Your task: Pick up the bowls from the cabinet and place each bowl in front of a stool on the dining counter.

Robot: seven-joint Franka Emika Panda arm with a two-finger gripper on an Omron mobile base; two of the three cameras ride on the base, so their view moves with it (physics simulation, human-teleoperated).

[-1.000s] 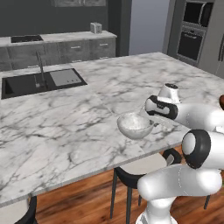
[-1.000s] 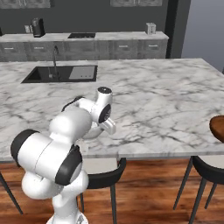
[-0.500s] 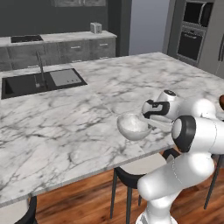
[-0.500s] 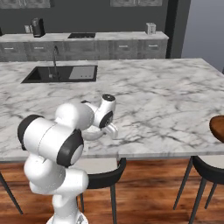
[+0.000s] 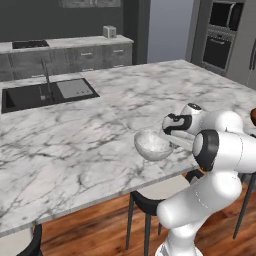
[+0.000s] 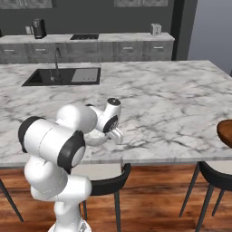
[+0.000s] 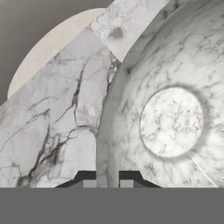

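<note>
The arm has folded lower; the gripper pinches the marble bowl's rim above the counter edge, nearing placement.

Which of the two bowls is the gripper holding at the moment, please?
The white marbled bowl, whose rim sits between the gripper fingers above the counter edge. The reddish-brown bowl sits apart at the counter's far end.
</note>
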